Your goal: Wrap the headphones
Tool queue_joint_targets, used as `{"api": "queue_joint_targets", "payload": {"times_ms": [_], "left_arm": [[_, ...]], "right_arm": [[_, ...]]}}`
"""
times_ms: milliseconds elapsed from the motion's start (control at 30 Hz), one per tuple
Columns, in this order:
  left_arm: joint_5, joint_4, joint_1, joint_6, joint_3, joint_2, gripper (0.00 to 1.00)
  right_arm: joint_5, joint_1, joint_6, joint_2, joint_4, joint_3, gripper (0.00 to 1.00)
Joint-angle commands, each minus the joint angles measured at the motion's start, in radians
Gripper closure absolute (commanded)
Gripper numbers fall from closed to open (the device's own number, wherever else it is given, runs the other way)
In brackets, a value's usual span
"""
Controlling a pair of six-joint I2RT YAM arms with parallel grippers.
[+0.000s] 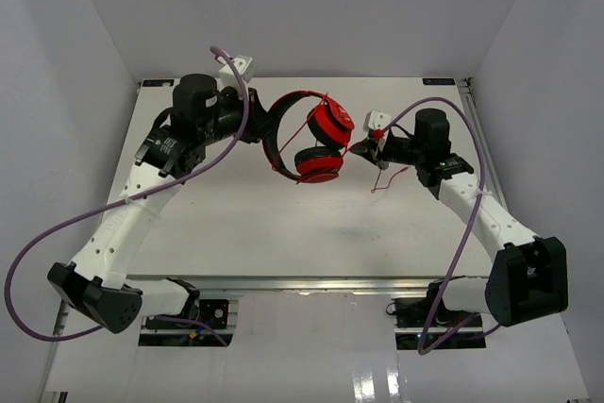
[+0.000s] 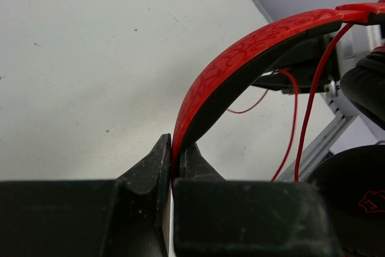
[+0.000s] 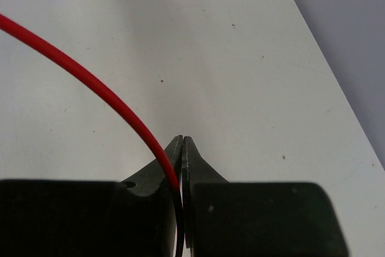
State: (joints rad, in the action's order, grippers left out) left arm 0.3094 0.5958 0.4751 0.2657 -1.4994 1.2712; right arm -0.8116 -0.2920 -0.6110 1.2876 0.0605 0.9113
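Observation:
The red headphones (image 1: 307, 134) hang above the table's far middle, with two round red earcups (image 1: 328, 123) and a red and black headband (image 2: 240, 64). My left gripper (image 1: 257, 129) is shut on the headband; in the left wrist view (image 2: 174, 151) the band rises from between the fingers. The thin red cord (image 1: 387, 176) is looped around the earcups and runs right to my right gripper (image 1: 363, 148). The right gripper (image 3: 183, 142) is shut on the cord (image 3: 90, 79), which enters between its fingers. A short length of cord hangs below it. The plug is not visible.
Purple robot cables (image 1: 231, 139) arc over both arms. The white table (image 1: 283, 233) has a metal rail along its right edge (image 1: 481, 139) and grey walls on three sides.

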Motion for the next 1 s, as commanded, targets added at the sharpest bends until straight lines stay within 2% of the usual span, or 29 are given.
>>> {"api": "queue_joint_targets", "payload": {"times_ms": [0, 300, 567, 767, 967], "left_arm": [[0.067, -0.109, 0.002, -0.157, 0.042, -0.066, 1.00], [-0.007, -0.122, 0.029, -0.386, 0.232, -0.177, 1.00], [-0.060, -0.139, 0.070, -0.496, 0.337, -0.150, 1.00], [-0.129, -0.183, 0.115, -0.541, 0.379, -0.080, 1.00], [-0.246, -0.212, 0.131, -0.577, 0.353, -0.011, 1.00]], "right_arm": [[0.090, 0.021, -0.070, 0.003, -0.150, 0.098, 0.92], [0.118, 0.070, -0.049, 0.022, -0.257, 0.279, 0.92], [0.064, 0.067, 0.043, 0.060, -0.376, 0.434, 0.92], [0.046, 0.024, 0.083, 0.020, -0.407, 0.401, 0.92], [-0.040, -0.005, 0.130, 0.003, -0.433, 0.364, 0.92]]}}
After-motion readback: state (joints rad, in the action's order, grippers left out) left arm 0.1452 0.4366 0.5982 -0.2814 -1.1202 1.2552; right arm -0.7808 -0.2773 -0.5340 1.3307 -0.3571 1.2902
